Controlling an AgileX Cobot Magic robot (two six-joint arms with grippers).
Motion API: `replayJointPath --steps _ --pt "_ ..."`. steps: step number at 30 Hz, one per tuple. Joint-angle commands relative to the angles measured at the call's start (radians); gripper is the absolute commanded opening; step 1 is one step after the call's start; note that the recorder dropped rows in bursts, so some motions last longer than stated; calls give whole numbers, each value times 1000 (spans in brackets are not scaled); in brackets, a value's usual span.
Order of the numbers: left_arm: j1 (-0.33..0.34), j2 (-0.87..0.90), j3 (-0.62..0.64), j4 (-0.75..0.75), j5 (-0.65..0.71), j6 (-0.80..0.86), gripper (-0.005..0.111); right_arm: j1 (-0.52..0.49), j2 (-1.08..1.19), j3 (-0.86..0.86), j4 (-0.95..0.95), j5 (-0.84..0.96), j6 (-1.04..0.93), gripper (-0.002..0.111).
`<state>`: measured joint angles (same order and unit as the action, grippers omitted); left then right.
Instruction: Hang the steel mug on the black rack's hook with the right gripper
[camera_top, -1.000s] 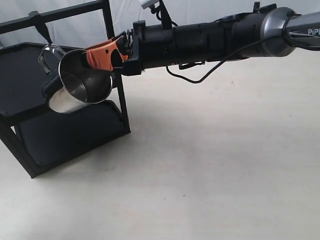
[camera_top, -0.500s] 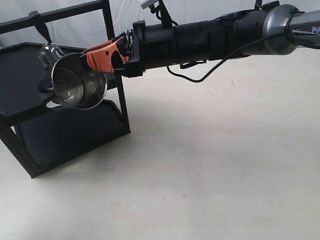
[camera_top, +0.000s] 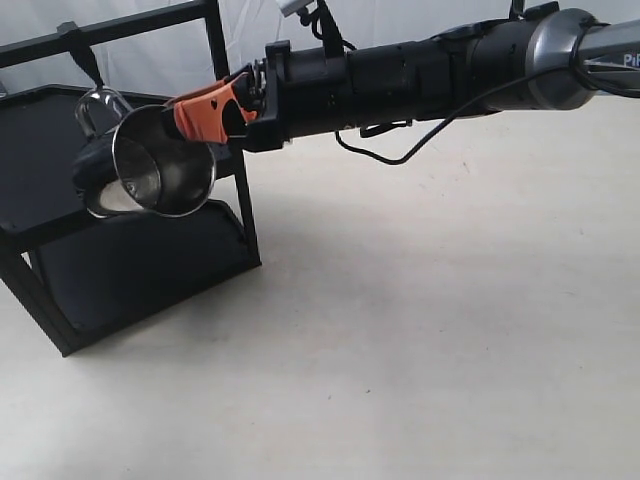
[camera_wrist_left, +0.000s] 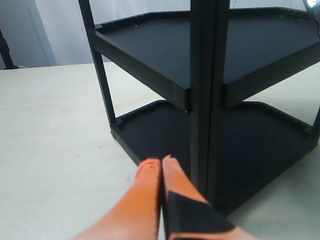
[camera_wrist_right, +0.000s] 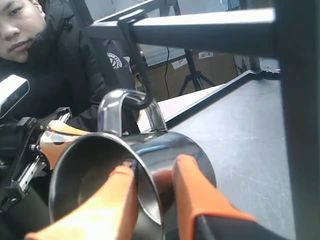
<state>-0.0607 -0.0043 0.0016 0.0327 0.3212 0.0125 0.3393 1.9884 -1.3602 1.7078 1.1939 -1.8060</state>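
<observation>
Exterior view: your right gripper (camera_top: 205, 105) reaches in from the right edge and is part open around the rim of the steel mug (camera_top: 150, 172), one orange finger inside the wall and one outside. The mug lies tilted, mouth toward the camera, over the front edge of the upper tray of the black rack (camera_top: 40, 150). Its handle points up to the hook (camera_top: 85, 55), which hangs from the top crossbar near the rack's left end.

Left wrist view: your left gripper (camera_wrist_left: 161, 167) has its orange fingers pressed together with nothing between them. It sits low beside a front leg of the black rack (camera_wrist_left: 150, 55), facing both trays.

Right wrist view: the fingers (camera_wrist_right: 192, 192) stand apart on either side of the wall of the steel mug (camera_wrist_right: 150, 150). The handle loop sits at the tip of the hook (camera_wrist_right: 132, 55); you cannot tell whether the loop bears on it. A person (camera_wrist_right: 45, 60) sits behind the rack.
</observation>
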Motion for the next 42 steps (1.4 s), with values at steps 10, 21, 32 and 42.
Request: replayJointPath --steps 10,21,32,42 --pt "-2 4 -2 6 -8 -4 0 -8 -8 -4 31 -60 54 26" --pt "-2 4 -2 6 -8 -4 0 -8 -8 -4 31 -28 56 26" --pt "-2 4 -2 6 -8 -4 0 -8 -8 -4 27 1 66 30" --pt "-2 4 -2 6 -8 -4 0 -8 -8 -4 7 1 78 47"
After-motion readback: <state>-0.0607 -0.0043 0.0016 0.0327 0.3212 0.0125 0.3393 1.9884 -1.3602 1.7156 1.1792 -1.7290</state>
